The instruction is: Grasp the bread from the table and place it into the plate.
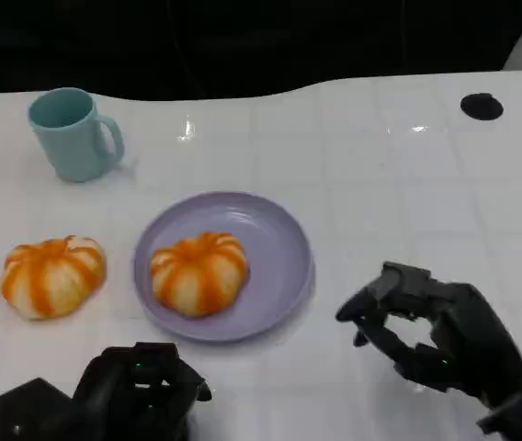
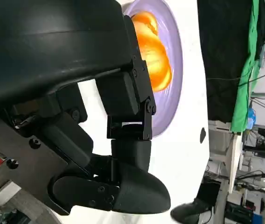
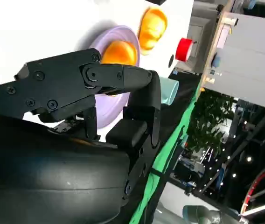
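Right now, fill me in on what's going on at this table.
A humanoid robot is moving bread onto a purple plate. One orange-striped bread already sits in the plate; a second bread lies on the table to the plate's left, untouched. The left hand is low at the near edge and the right hand hovers right of the plate, both holding nothing. A teal mug stands behind.

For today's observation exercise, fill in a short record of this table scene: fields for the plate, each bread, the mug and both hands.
plate: purple plate, centre of the white table
bread one: orange-striped bread lying in the plate
bread two: second bread on the table, left of the plate, apart from it
mug: light blue mug, upright, behind the second bread
left hand: left hand holds nothing
right hand: right hand right of the plate, fingers apart, holds nothing
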Motion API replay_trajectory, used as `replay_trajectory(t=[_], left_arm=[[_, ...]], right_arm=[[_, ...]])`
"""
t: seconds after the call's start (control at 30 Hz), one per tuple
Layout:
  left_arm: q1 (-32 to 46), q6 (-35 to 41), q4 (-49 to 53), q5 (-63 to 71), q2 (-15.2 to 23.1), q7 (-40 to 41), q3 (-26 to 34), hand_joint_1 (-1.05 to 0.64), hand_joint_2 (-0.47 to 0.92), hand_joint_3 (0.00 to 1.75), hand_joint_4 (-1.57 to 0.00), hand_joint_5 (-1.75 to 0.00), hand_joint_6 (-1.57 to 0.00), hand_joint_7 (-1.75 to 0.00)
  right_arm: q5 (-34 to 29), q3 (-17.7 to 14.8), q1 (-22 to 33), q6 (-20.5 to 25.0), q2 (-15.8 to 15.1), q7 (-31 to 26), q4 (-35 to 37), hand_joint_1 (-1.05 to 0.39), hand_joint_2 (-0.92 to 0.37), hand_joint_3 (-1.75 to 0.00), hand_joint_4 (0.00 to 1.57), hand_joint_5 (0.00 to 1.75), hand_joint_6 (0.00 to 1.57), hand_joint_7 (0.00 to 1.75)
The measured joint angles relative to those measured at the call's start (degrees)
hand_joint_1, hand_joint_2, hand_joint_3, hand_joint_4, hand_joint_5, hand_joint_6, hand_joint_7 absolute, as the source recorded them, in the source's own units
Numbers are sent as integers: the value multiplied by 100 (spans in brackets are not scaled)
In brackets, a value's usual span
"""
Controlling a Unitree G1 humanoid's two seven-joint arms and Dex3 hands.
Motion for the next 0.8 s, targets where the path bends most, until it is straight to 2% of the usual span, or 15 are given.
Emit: replay_trajectory(t=[0.17, 0.53, 0.8], left_arm=[[-6, 2, 0, -6, 3, 0, 3, -105, 60, 56, -157, -123, -145, -72], [-22, 4, -1, 2, 5, 2, 1, -105, 60, 57, -157, -123, -145, -72], [-26, 18, -1, 1, 15, 1, 3, -105, 59, 58, -157, -123, -145, -72]], right_arm=[[121, -183, 293, 19, -24, 170, -124, -39, -84, -56, 74, 144, 77, 116], [234, -360, 951, 439, -23, 262, -571, -45, -91, -41, 70, 173, 73, 129], [223, -382, 1249, 530, 113, 165, -787, -46, -91, -42, 72, 175, 70, 137]])
